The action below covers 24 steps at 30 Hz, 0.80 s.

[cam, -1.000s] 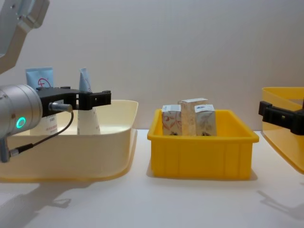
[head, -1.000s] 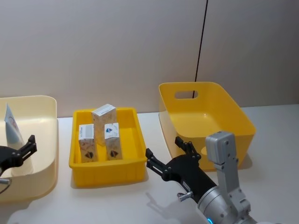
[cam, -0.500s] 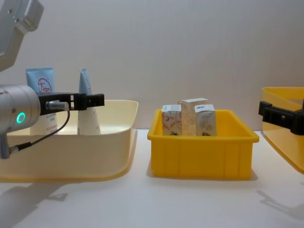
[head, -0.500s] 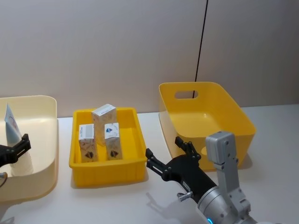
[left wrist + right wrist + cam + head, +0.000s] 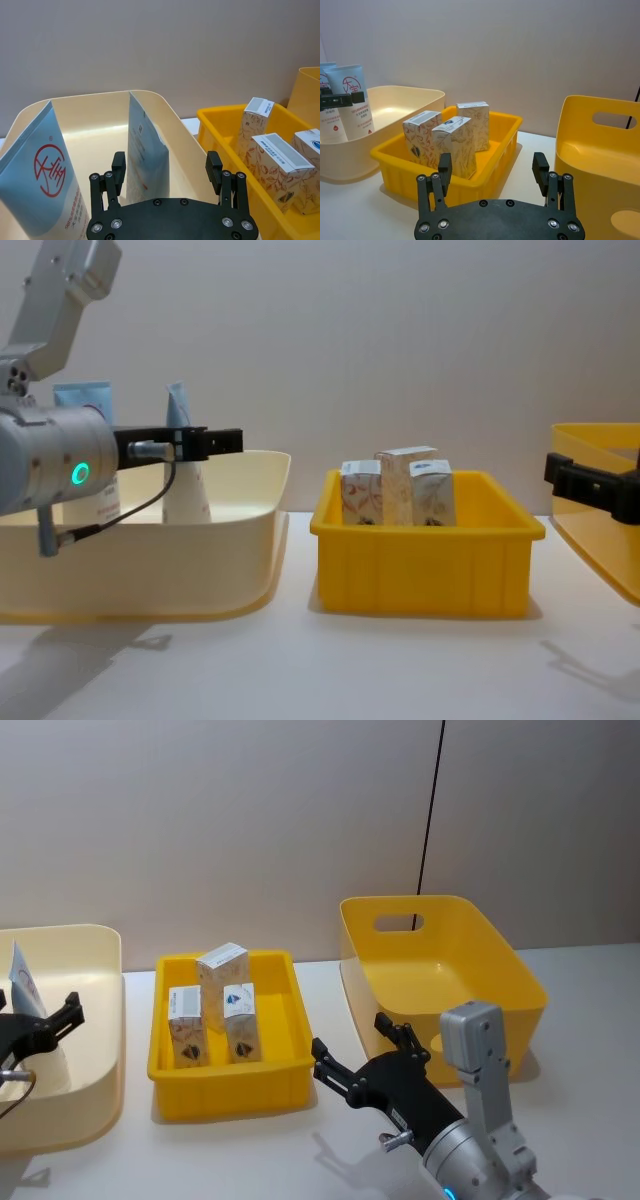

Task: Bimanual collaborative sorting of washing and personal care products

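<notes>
The left gripper (image 5: 166,162), fingers apart, has been lifted and advanced toward a tube (image 5: 145,150) in the cream bin (image 5: 95,112), suggesting a grasp; the right gripper (image 5: 491,162) is parked by the yellow tray (image 5: 397,167), likewise spread

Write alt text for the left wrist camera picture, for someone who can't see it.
The open left gripper hovers over a cream bin holding two upright blue-and-white tubes, one bearing a red circle mark. Beside the bin, a yellow tray holds three patterned cartons.
</notes>
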Each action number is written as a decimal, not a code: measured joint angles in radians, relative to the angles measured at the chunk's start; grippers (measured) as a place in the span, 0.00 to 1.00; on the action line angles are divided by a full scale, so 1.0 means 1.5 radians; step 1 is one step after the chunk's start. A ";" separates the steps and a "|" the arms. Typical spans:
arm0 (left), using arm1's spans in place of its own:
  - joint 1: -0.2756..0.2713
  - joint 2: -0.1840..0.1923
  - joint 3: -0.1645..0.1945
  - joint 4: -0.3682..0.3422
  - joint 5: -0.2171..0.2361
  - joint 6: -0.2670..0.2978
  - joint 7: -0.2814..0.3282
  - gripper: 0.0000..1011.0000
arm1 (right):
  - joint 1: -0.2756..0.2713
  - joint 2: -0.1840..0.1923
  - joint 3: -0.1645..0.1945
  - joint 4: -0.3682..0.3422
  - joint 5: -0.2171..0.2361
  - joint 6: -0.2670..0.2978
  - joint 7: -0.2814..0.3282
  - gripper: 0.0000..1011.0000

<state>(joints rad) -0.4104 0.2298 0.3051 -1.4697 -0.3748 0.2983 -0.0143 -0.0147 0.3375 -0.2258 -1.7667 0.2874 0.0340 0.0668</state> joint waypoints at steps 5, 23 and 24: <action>-0.010 -0.007 0.004 0.011 0.005 0.000 -0.002 0.99 | 0.000 0.000 0.000 0.000 0.000 0.000 0.000 0.99; -0.028 -0.019 0.011 0.032 0.016 0.005 -0.006 0.65 | 0.000 0.000 0.000 0.000 0.000 0.000 0.000 0.99; -0.028 -0.019 0.011 0.033 0.016 0.006 -0.006 0.63 | 0.000 0.000 0.000 0.000 0.000 0.000 0.000 0.99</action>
<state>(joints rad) -0.4529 0.2014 0.3221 -1.4206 -0.3510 0.3068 -0.0228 -0.0147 0.3375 -0.2258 -1.7667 0.2874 0.0340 0.0668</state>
